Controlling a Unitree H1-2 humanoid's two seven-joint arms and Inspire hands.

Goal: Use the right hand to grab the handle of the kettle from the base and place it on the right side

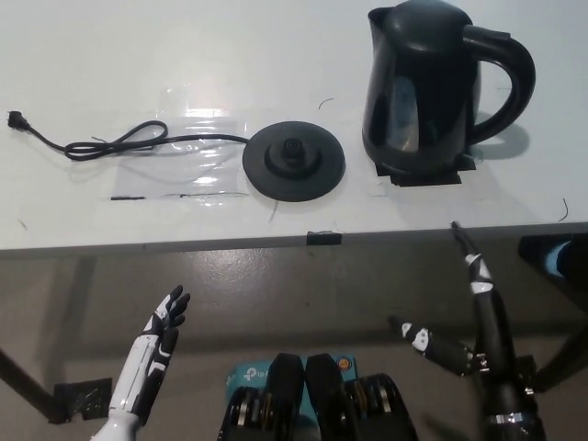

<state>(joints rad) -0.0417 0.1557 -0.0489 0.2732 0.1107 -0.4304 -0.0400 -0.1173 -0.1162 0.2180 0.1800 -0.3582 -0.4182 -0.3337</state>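
Nearest you, your white left hand [161, 333] rests low with fingers spread, and your black right hand [473, 312] hangs below the table [83, 55] edge, fingers apart, holding nothing. Farther off, the round black base [293, 161] lies bare, its cord [110, 142] trailing left. Just right of it stands the glossy black kettle [423, 87], upright on black tape [418, 175], handle [510, 78] toward your right.

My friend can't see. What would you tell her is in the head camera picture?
A black kettle stands on the white table, right of its empty round base. Both robot hands are open below the table edge: the black right hand and the white left hand.
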